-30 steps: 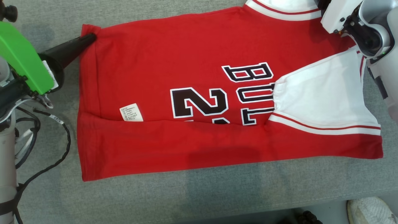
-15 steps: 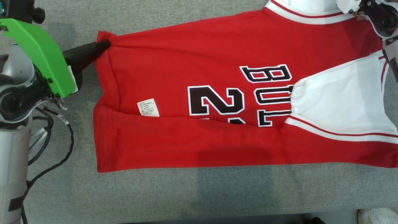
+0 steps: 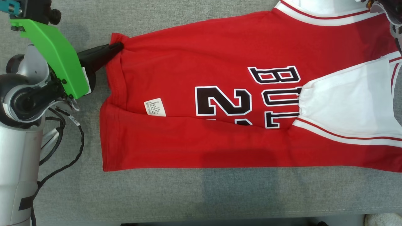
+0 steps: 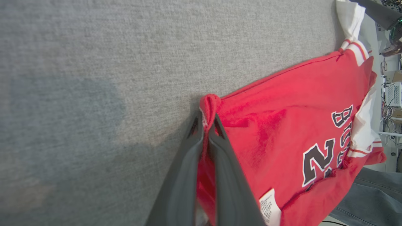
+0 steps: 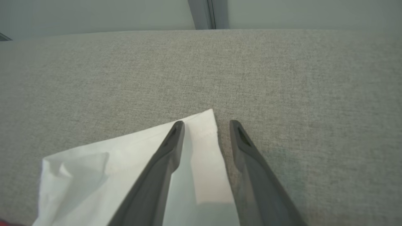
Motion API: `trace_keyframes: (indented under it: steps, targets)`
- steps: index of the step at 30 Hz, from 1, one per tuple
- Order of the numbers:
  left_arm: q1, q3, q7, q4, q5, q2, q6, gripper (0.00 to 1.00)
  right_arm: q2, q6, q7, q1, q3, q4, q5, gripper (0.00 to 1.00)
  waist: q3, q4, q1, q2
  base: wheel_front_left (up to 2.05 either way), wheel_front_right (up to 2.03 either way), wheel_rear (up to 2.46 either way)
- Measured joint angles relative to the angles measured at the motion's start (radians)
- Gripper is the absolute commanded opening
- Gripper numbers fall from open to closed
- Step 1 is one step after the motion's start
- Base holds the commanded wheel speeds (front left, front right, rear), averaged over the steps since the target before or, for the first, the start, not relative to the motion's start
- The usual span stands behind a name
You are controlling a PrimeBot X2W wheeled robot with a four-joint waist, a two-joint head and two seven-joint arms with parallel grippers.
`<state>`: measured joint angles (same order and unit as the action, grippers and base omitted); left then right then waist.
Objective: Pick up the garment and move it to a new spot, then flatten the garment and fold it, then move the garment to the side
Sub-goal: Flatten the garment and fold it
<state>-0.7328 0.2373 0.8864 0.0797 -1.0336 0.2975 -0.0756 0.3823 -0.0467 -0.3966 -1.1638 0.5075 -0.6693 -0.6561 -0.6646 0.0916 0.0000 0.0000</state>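
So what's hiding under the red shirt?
The grey woven fabric surface shows around the red basketball jersey, so it lies on that. Anything else beneath is covered.

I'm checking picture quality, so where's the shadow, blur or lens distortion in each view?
Head view: sharp and evenly lit, one soft shadow crossing the jersey and the grey surface. Left wrist view: broad shadow on the surface, the left gripper looming close and soft. Right wrist view: surface's far edge bows, white sleeve looks washed out.
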Motion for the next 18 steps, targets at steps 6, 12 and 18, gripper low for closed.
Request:
trace_keyframes:
  steps: [6, 12, 18]
  targets:
    - [-0.003, 0.007, 0.001, 0.007, 0.0, -0.003, -0.005, 0.0, -0.006, 0.012, -0.021, -0.007, -0.003, -0.016, -0.005, 0.45, 0.004, 0.006, 0.0, 0.0, 0.0, 0.0, 0.0]
    - [-0.006, 0.012, -0.009, 0.016, 0.0, -0.006, -0.01, 0.0, -0.013, 0.015, -0.019, -0.007, -0.003, -0.029, -0.005, 0.31, 0.003, 0.011, 0.0, 0.0, 0.0, 0.0, 0.0]
    - [-0.009, 0.012, -0.012, 0.028, 0.0, -0.007, -0.012, 0.0, -0.03, 0.012, -0.01, -0.006, -0.004, -0.032, -0.014, 0.0, 0.005, 0.009, 0.0, 0.0, 0.0, 0.0, 0.0]
